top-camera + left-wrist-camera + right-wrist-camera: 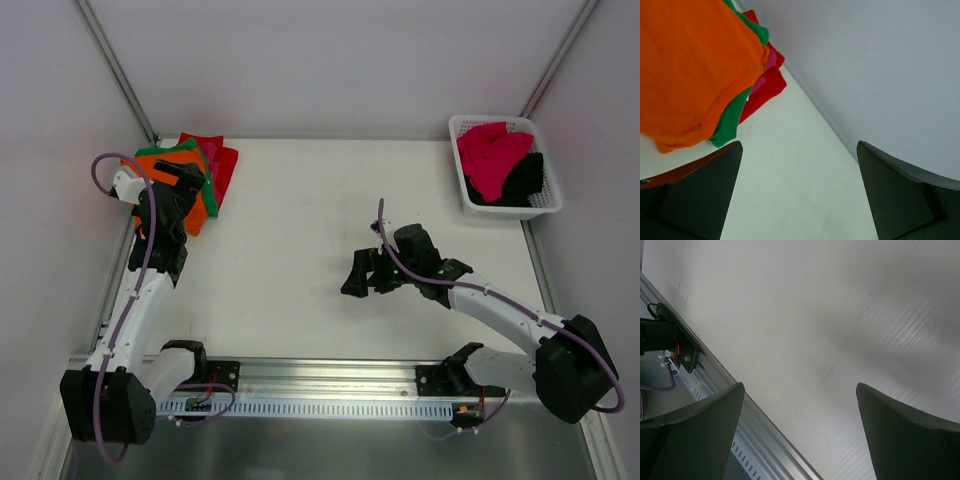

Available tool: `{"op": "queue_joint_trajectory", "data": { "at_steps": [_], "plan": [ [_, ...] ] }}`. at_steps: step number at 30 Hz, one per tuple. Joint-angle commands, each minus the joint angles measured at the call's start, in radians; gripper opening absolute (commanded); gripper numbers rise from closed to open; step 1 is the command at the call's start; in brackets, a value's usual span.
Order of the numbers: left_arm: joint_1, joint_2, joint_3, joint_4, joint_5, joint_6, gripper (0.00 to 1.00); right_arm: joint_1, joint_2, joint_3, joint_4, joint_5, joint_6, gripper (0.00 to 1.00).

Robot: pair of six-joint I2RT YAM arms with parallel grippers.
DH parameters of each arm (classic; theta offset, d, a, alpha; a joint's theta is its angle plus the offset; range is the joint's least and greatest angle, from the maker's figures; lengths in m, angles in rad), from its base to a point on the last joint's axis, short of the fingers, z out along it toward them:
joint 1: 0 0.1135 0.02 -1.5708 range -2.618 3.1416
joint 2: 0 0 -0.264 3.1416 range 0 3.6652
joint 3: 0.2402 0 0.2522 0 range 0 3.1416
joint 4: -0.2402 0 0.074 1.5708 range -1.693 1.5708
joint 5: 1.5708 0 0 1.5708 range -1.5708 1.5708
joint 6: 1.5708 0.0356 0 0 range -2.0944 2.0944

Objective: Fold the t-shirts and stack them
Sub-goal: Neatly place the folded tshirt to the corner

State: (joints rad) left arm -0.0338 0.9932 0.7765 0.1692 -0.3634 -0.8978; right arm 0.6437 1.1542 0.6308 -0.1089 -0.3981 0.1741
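The table (300, 220), white and finely ribbed, is enclosed by pale grey walls (320, 60) on its far and side edges, and a slotted metal rail (330, 385) is fixed along its near edge. At its far right corner a white lattice basket (505, 212) is set, with a magenta tee (492, 155) and a black tee (525, 180) inside. At its far left corner the folded stack is laid: the orange tee (690, 65) on top, the green tee (730, 120) and the red tee (767, 90) beneath. The left hand (799, 145) is held spread wide and empty above that stack; the right hand (355, 275) is held wide and empty over the table's middle.
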Motion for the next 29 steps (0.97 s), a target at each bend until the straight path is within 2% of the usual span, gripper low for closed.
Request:
{"op": "queue_joint_trajectory", "data": {
  "at_steps": [1, 4, 7, 9, 16, 18, 19, 21, 22, 25, 29],
  "plan": [
    [-0.008, -0.016, -0.031, -0.079, 0.128, 0.121, 0.99, -0.007, 0.024, 0.043, 0.023, -0.010, -0.015, 1.00],
    [-0.026, -0.001, -0.014, -0.100, 0.363, 0.190, 0.99, -0.007, 0.032, 0.049, 0.025, -0.007, -0.010, 1.00],
    [-0.119, 0.048, 0.027, -0.152, 0.527, 0.293, 0.99, -0.007, 0.009, 0.044, 0.028, 0.019, -0.013, 1.00],
    [-0.224, 0.093, 0.038, -0.175, 0.579, 0.347, 0.99, -0.007, -0.007, 0.049, 0.026, 0.047, -0.018, 1.00],
    [-0.463, 0.225, 0.032, -0.240, 0.615, 0.453, 0.99, -0.007, -0.082, 0.107, -0.081, 0.165, -0.050, 0.99],
    [-0.540, 0.255, 0.023, -0.240, 0.563, 0.471, 0.99, -0.009, -0.108, 0.107, -0.094, 0.211, -0.065, 1.00],
    [-0.617, 0.265, 0.018, -0.240, 0.534, 0.484, 0.99, -0.009, -0.114, 0.109, -0.100, 0.244, -0.067, 0.99],
    [-0.669, 0.297, 0.010, -0.238, 0.515, 0.476, 0.99, -0.010, -0.128, 0.115, -0.116, 0.269, -0.073, 1.00],
    [-0.720, 0.311, 0.007, -0.240, 0.462, 0.479, 0.99, -0.009, -0.132, 0.124, -0.123, 0.284, -0.073, 1.00],
    [-0.784, 0.323, -0.019, -0.209, 0.432, 0.464, 0.99, -0.010, -0.137, 0.133, -0.130, 0.303, -0.077, 0.99],
    [-0.802, 0.351, -0.026, -0.189, 0.417, 0.453, 0.99, -0.012, -0.128, 0.158, -0.126, 0.298, -0.094, 1.00]
  ]
}}
